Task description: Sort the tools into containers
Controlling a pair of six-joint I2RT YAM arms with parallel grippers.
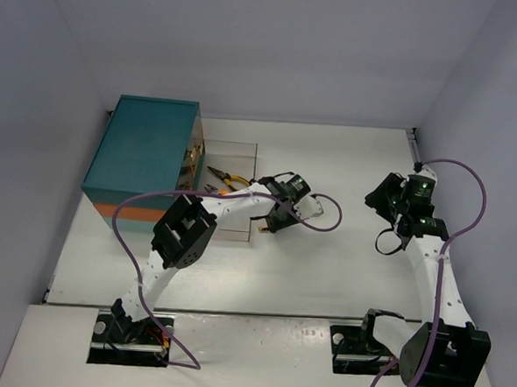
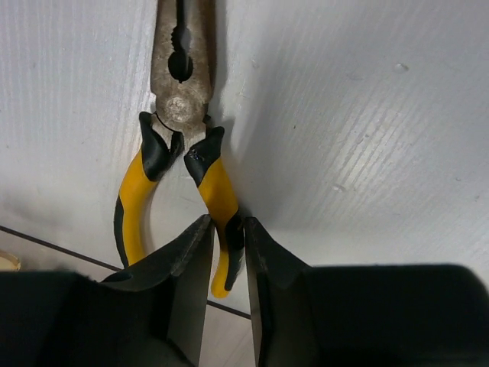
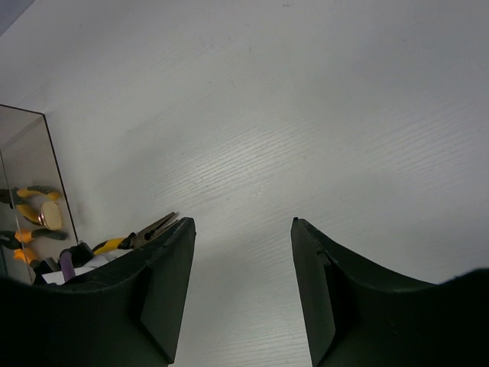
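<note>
Yellow-and-black-handled pliers (image 2: 180, 92) lie on the white table, metal nose pointing away from the left wrist camera. My left gripper (image 2: 228, 229) is shut on their right handle (image 2: 218, 187); the other handle is free beside the left finger. From above, this gripper (image 1: 277, 217) sits at the right edge of a clear drawer (image 1: 243, 153) pulled out of the teal chest (image 1: 147, 152). Orange-handled pliers (image 1: 227, 181) lie in that drawer. My right gripper (image 3: 241, 223) hangs open over bare table, nothing between its fingers, far right of the chest (image 1: 384, 201).
The right wrist view shows the held pliers' nose (image 3: 153, 227) and the drawer (image 3: 30, 183) with small tools at its left edge. Grey walls enclose the table on three sides. A purple cable (image 1: 135, 205) loops over the left arm.
</note>
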